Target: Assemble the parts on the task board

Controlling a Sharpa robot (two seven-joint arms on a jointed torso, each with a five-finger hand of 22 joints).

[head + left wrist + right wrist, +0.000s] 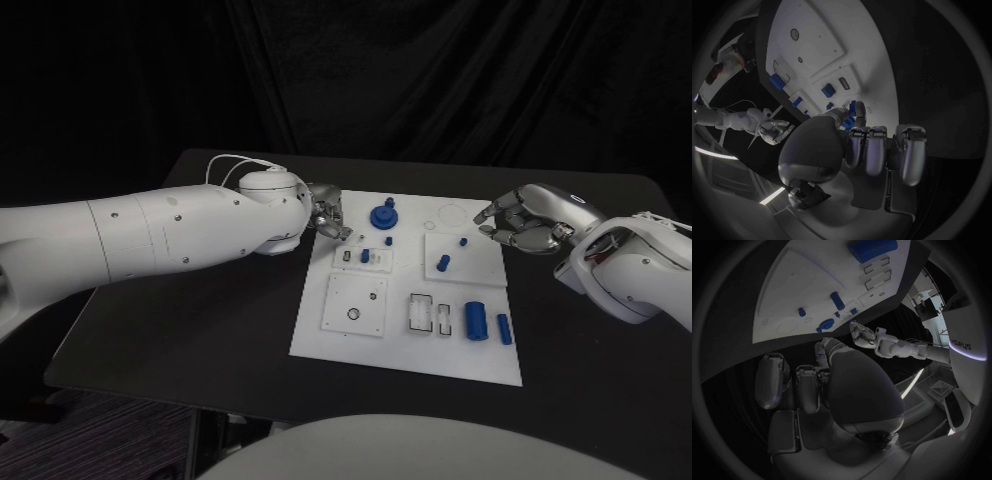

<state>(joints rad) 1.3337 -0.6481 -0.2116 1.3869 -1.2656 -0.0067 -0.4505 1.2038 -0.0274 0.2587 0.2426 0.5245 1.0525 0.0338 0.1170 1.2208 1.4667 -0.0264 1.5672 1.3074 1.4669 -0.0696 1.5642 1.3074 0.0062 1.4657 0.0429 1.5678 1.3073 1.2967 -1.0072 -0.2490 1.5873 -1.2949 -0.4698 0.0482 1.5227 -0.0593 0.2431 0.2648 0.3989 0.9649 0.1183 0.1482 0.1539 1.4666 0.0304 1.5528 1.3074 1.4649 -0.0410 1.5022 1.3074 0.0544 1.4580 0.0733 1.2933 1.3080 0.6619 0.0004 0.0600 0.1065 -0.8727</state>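
Head view, left to right: the left hand (326, 213) hangs at the task board's (411, 350) far left edge, fingers curled in but stopped part-open, so it most likely holds something, probably poised over the parts nearest it. On the white board, a large blue knob (384, 214) stands near the far edge, just beside that hand. A small blue peg (389, 240) and a small blue block (365, 256) in its recessed plate sit just nearer. Toward the middle, a short blue cylinder (444, 264) lies tilted on a square plate. At the near right corner, two blue bars (477, 321) stand side by side, apparently waiting for the open slots (421, 313) just left of them. The right hand (522, 224) hovers off the board's far right corner, over black table (188, 330), fingers bent inward and holding nothing, but part open. Judging by the layout, most pieces are not yet seated. Both hands keep to the far side, leaving the board's near edge free, while the arms reach over the table on either side.
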